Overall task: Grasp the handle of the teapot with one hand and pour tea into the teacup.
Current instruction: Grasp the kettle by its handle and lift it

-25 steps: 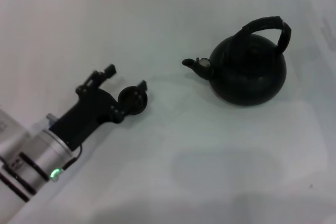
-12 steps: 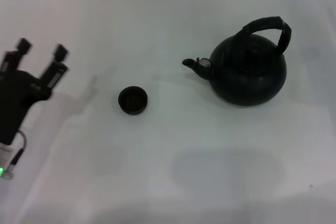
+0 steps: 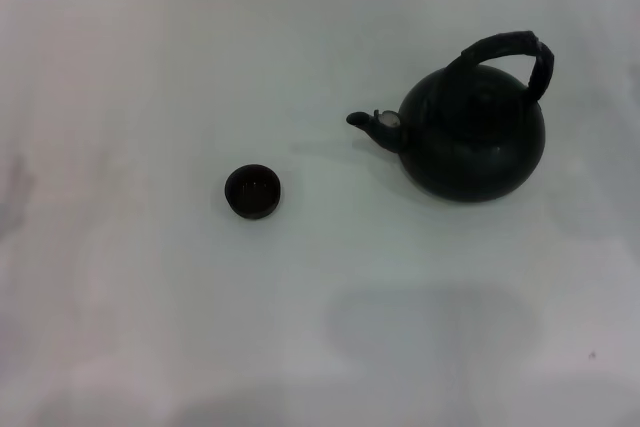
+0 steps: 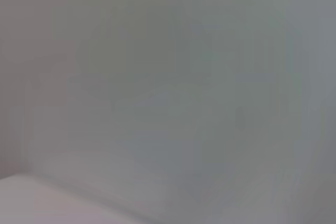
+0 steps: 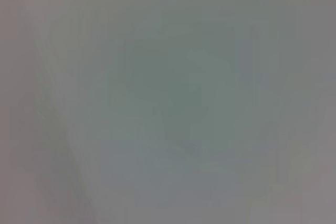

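2 items | teapot [image 3: 472, 137], spout toward teacup [image 3: 252, 191], apart | grippers unseen

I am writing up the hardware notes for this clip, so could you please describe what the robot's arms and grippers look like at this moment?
Neither arm nor gripper is visible now, so their appearance cannot be described. The head view shows only the teapot with its handle and the teacup on the white table. Both wrist views show only a plain pale surface.

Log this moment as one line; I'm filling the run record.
teapot: upright on table, handle ungrasped | teacup: left of spout, apart | left gripper: not in view | right gripper: not in view | pour: not begun
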